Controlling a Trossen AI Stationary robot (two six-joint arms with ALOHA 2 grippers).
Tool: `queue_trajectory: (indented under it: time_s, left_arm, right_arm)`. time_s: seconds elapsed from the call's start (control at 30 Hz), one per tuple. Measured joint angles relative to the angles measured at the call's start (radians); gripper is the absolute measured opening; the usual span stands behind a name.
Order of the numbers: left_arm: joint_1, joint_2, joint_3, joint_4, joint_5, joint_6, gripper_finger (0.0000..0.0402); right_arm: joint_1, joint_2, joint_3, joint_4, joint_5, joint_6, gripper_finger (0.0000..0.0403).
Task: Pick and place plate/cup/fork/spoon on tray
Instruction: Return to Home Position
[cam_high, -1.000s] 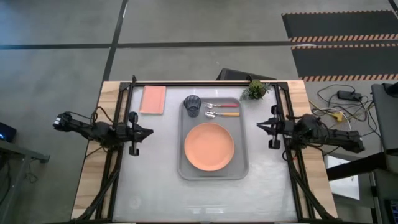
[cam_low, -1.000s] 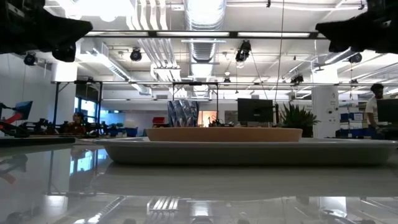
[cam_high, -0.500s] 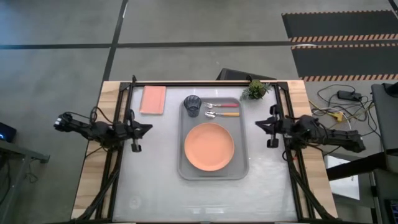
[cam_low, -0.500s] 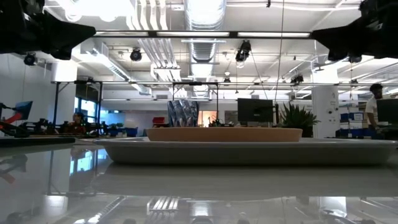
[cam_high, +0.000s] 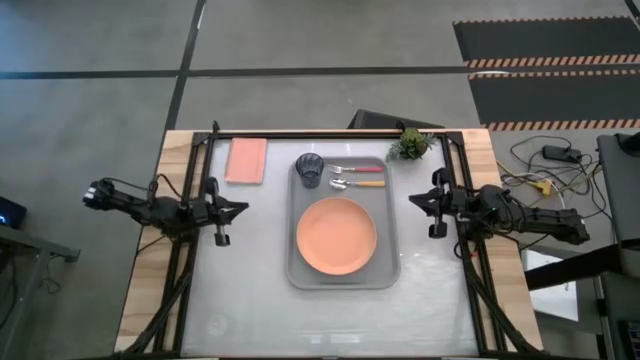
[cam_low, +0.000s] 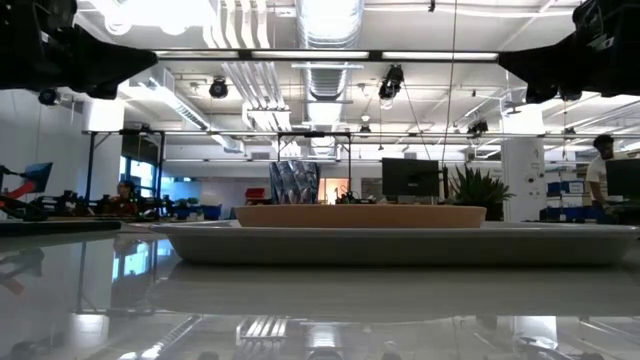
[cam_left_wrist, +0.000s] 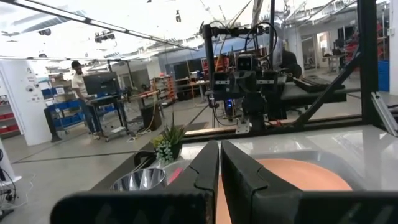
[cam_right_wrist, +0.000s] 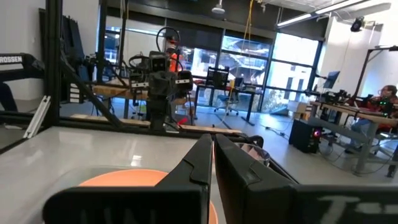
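The light grey tray (cam_high: 385, 262) lies mid-table. On it the salmon-orange plate (cam_high: 336, 236) lies flat, and it also shows in the low view (cam_low: 360, 215). Behind it stand the dark cup (cam_high: 309, 169), the fork (cam_high: 355, 169) with its pink-red handle, and the spoon (cam_high: 356, 184) with its tan handle. My left gripper (cam_high: 243, 209) hovers left of the tray, shut and empty, pointing at it. My right gripper (cam_high: 412, 202) hovers right of the tray, shut and empty, pointing at it. Both wrist views show the fingers closed together, left (cam_left_wrist: 219, 155) and right (cam_right_wrist: 212, 149).
A pink rectangular pad (cam_high: 247, 160) lies at the far left of the tray. A small green potted plant (cam_high: 411, 143) stands at the far right corner. A black frame rail runs along the table's far edge and sides. Bare tabletop lies near the front edge.
Both grippers have edged slightly toward the tray from their sides, staying shut and empty. The plate, cup, fork and spoon have kept still on the tray.
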Motion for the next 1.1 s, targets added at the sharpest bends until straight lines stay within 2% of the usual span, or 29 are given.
queue_trajectory:
  time_s: [1.1]
  left_arm:
    - [0.000, 0.212, 0.000, 0.000, 0.002, 0.000, 0.0000]
  right_arm:
    - [0.000, 0.000, 0.000, 0.000, 0.000, -0.002, 0.0009]
